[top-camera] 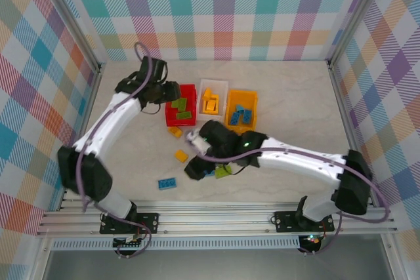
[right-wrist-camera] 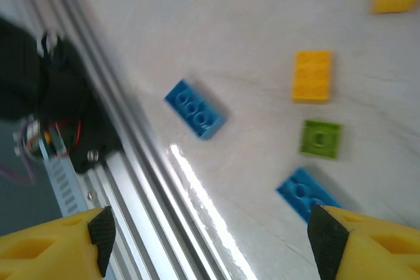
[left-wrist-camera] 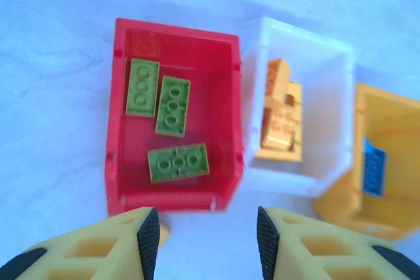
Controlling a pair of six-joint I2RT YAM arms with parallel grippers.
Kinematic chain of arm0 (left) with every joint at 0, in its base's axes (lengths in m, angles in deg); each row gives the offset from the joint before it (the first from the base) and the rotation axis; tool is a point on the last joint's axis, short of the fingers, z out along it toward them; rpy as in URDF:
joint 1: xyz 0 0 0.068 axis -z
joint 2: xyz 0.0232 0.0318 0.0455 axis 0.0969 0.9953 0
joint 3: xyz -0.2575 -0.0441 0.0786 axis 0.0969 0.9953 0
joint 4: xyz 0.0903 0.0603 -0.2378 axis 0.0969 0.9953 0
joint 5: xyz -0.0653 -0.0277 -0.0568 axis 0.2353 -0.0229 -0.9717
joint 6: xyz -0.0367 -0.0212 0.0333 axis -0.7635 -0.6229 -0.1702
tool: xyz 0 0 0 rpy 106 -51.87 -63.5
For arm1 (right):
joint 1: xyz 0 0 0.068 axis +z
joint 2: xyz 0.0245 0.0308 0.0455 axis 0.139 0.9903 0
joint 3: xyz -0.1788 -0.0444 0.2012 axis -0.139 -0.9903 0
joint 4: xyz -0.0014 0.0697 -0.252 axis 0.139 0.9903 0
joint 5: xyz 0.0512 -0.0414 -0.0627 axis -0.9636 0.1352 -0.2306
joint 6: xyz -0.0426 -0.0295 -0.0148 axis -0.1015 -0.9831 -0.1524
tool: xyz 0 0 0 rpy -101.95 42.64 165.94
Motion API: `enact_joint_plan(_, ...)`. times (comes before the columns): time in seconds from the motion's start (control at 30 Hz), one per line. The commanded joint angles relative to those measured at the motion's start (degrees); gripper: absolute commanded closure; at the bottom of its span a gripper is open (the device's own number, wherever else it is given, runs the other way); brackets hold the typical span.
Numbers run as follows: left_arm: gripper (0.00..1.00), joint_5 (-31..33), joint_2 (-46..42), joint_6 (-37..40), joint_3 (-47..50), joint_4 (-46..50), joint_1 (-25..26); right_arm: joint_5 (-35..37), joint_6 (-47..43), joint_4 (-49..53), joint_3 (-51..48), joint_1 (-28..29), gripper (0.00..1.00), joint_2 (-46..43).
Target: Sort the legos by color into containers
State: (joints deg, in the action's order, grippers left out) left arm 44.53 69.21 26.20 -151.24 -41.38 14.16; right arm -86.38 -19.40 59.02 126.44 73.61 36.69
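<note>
3 bins, red [top-camera: 191,91], white [top-camera: 213,83] and orange-yellow [top-camera: 253,100], stand side by side at center frame, holding green legos [top-camera: 181,104], yellow legos [top-camera: 210,101] and blue legos [top-camera: 240,111]. The left arm [top-camera: 111,119] reaches the red bin from lower left. The right arm [top-camera: 295,159] stretches from lower right over loose bricks; a blue brick [top-camera: 167,183] lies at lower center.
</note>
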Motion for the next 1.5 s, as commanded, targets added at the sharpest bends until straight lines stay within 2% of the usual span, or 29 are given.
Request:
enact_joint_plan(0.0, 0.55, 3.01, -12.11, -6.64, 6.45, 5.52, 0.49, -1.13, -12.1, 0.91, 4.04, 3.68, 0.17, 7.26)
enact_joint_plan(0.17, 0.54, 9.45, -33.45, -13.23, 13.17, 13.74, 0.49, 2.94, -18.53, 3.93, 12.78, 7.5, 0.12, 19.18)
enact_joint_plan(0.23, 0.54, 11.79, -39.52, -14.19, 13.75, 17.0, 0.49, 4.97, -19.62, 5.21, 16.48, 8.24, 0.1, 23.64)
enact_joint_plan(0.37, 0.54, 14.79, -47.36, -15.74, 13.26, 22.33, 0.49, 9.63, -20.2, 7.32, 23.22, 8.45, 0.07, 31.55)
enact_joint_plan(0.5, 0.54, 17.41, -51.71, -16.61, 12.68, 23.68, 0.49, 11.48, -20.41, 8.71, 27.25, 8.47, 0.07, 36.61)
enact_joint_plan(0.6, 0.54, 18.53, -52.32, -16.4, 11.3, 23.87, 0.47, 13.26, -19.61, 10.25, 30.46, 8.45, 0.11, 39.66)
enact_joint_plan(0.7, 0.55, 18.84, -51.65, -15.79, 10.29, 24.03, 0.49, 13.31, -18.77, 10.84, 32.27, 8.41, 0.21, 41.59)
enact_joint_plan(0.83, 0.55, 17.91, -51.32, -15.67, 10.24, 23.54, 0.49, 13.95, -17.26, 11.28, 33.38, 8.44, 0.4, 43.2)
enact_joint_plan(1.07, 0.54, 14.25, -49.78, -14.69, 10.03, 22.23, 0.49, 15.47, -13.93, 10.39, 32.32, 8.3, 0.65, 41.8)
enact_joint_plan(1.2, 0.54, 7.5, -47.1, -13.49, 9.9, 19.96, 0.49, 16.51, -10.68, 8.74, 28.57, 6.45, 0.68, 35.03)
enact_joint_plan(1.33, 0.54, -1.45, -42.86, -13.73, 10.51, 16.93, 0.49, 16.0, -3.7, 7.25, 19.96, -0.12, 0.71, 23.01)
enact_joint_plan(1.47, 0.54, -14.47, -36.62, -15.84, 13.54, 10.42, 0.56, 13.59, 4.35, 6.91, 11.26, -11.38, 0.71, 11.59)
